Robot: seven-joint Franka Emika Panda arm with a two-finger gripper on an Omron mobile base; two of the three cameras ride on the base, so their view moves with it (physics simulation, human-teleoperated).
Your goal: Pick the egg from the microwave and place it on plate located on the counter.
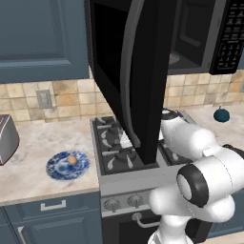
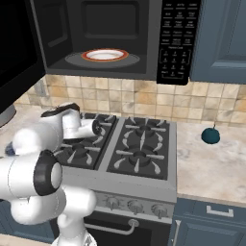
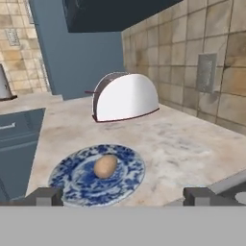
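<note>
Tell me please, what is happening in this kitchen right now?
The egg lies on the blue-and-white plate on the counter, near a toaster. The white arm's gripper sits close by with its jaws open and empty. The microwave stands open, with an orange-rimmed dish inside.

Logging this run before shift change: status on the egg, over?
Hand open, empty, low beside the plate. Egg resting on plate on the counter. Microwave door open. Toaster behind plate, apart from it.
</note>
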